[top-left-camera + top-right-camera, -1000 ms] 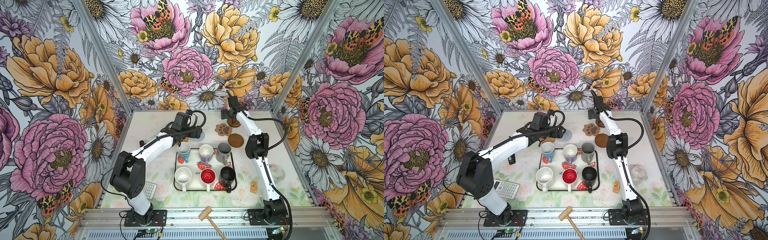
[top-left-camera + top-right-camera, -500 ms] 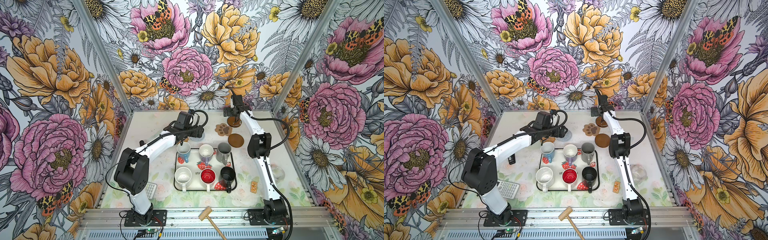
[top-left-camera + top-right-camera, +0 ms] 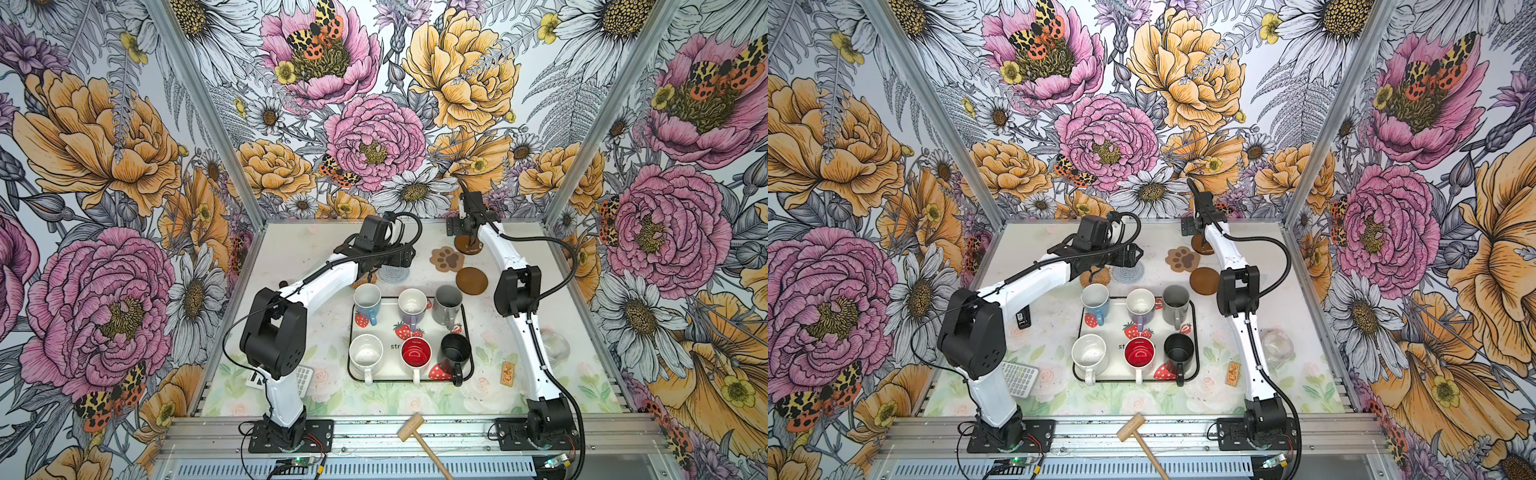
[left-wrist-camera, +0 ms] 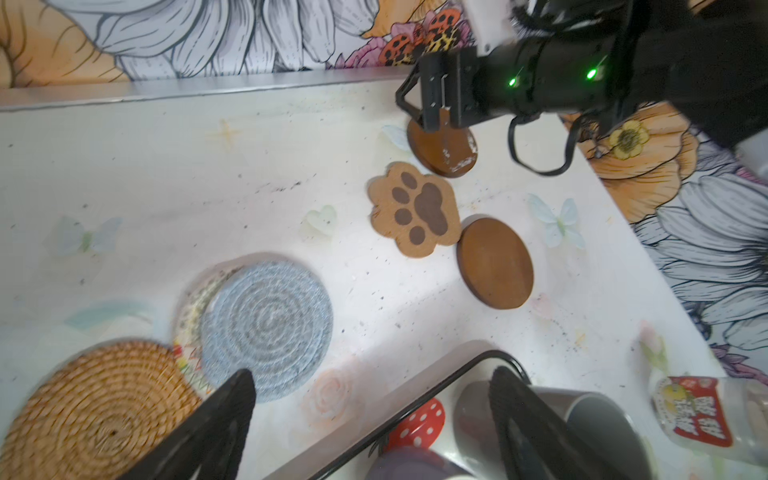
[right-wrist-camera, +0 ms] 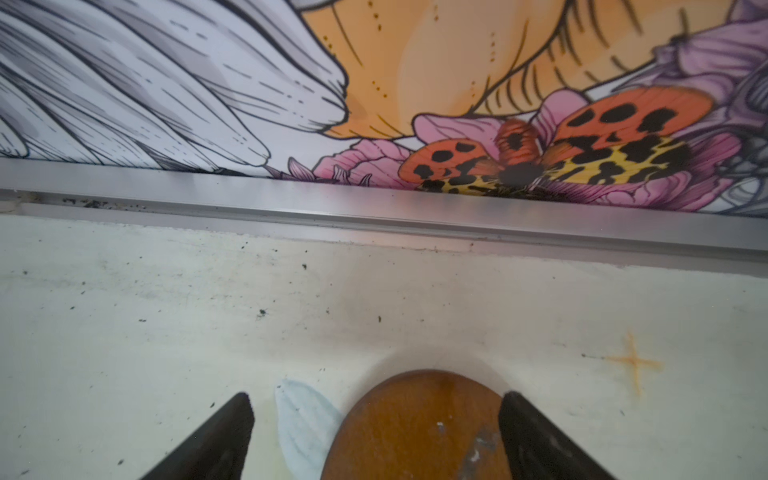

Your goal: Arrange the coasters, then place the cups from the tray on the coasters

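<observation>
Risk first: overlap among the coasters point(image 3: 446, 259). Grey-blue woven round point(image 4: 268, 328) lying partly over beige round point(image 4: 195, 299), with tan woven round point(image 4: 95, 411) just beside both at lower left of the left wrist view. Likely to drag two mats together on pinching one from that side. Paw-shaped coaster point(image 4: 415, 210) touching or nearly touching near brown disc point(image 4: 494, 264), right of frame centre; easy to nudge one while sliding the other. Far brown disc point(image 5: 415, 428) thin and flat, close to the back rail point(image 5: 374, 208): hard to pinch off the table point(image 4: 208, 187), possible slip or scrape toward the wall. Tray point(image 3: 386, 328) rim and grey mug point(image 4: 582, 419) right under left gripper point(image 4: 370, 374); danger of clipping the mug on a careless descent. All six cups point(image 3: 415, 353) upright on the tray at lower centre of both top views, none yet on a mat.

Left gripper: fingers spread wide, nothing between them, hovering between grey-blue woven round and tray rim. Right gripper point(image 5: 376, 397): also spread wide, empty, straddling far brown disc, one finger at its edge; contact impossible to confirm.
</observation>
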